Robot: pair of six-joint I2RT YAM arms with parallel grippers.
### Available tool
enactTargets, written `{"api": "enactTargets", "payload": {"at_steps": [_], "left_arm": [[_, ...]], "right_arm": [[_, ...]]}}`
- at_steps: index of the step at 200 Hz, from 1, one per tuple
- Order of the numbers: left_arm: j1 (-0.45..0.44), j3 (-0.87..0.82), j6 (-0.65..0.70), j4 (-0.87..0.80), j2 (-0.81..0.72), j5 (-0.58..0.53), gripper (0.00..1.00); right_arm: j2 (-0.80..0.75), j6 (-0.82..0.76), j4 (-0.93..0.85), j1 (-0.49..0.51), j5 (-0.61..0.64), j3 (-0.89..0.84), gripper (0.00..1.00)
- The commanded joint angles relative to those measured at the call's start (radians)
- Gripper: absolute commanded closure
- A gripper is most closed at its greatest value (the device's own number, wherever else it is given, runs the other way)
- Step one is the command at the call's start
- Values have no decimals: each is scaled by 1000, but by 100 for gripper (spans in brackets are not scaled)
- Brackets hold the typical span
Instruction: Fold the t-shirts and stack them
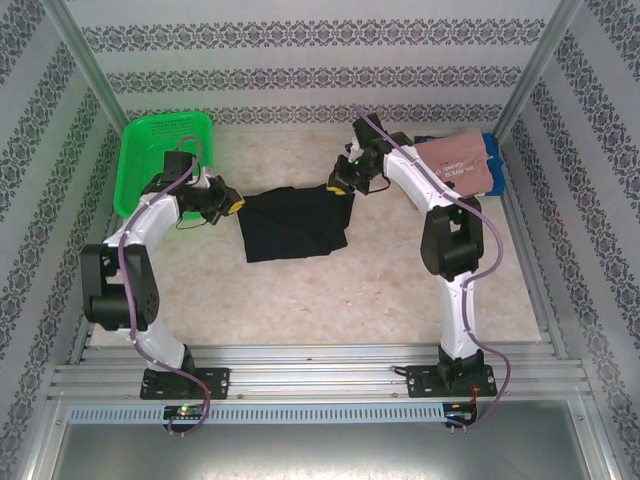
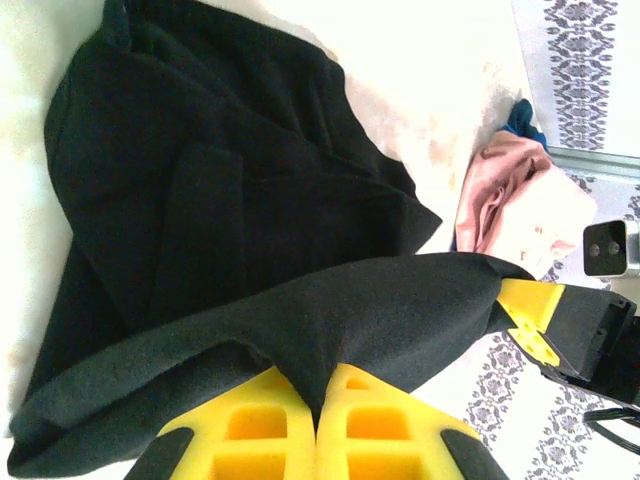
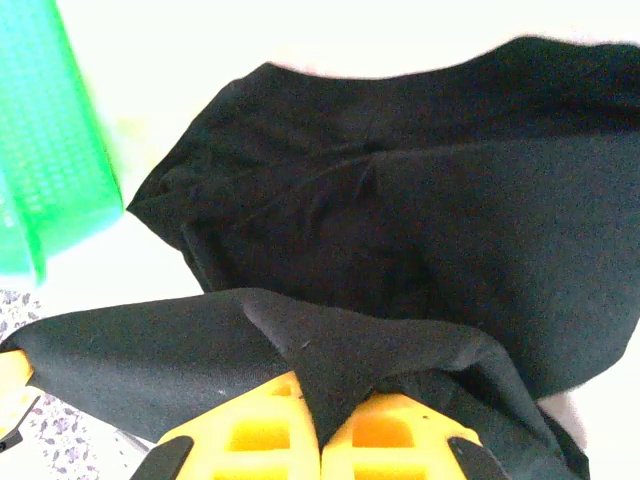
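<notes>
Black shirt (image 1: 295,228) sits mid-frame in the top view, left gripper (image 1: 232,204) clamped tight on its upper left corner and right gripper (image 1: 340,186) clamped on its upper right. The held edge runs straight across between them, the body trails toward the bottom of frame, and each arm is nearest its own corner.

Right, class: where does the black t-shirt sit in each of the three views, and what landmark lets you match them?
Top external: black t-shirt mid-table, between the left pincer and right pincer.
Left wrist: black t-shirt across upper left and centre, edge pinched at the bottom.
Right wrist: black t-shirt across centre and right, edge pinched at the bottom.
Shared landmark: the lifted edge strung between both pincers.
</notes>
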Motion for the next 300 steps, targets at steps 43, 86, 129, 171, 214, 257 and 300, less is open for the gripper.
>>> {"api": "enactTargets", "payload": {"at_steps": [43, 86, 129, 171, 214, 257, 300], "left_arm": [[21, 201, 11, 131, 252, 51, 83], [19, 341, -81, 265, 303, 103, 39], [-21, 366, -21, 224, 195, 122, 28], [-75, 234, 69, 133, 108, 81, 22], [-158, 129, 153, 112, 117, 45, 23], [-158, 75, 195, 113, 160, 11, 24], [-158, 38, 233, 99, 212, -16, 26]], "right_arm": [[209, 4, -61, -38, -16, 220, 89], [170, -39, -51, -69, 33, 292, 66], [-165, -179, 47, -91, 149, -102, 26], [-315, -173, 301, -130, 44, -525, 17], [-243, -148, 516, -111, 13, -650, 13], [-133, -139, 617, -80, -9, -601, 11], [-50, -117, 666, -31, -33, -534, 11]]}}
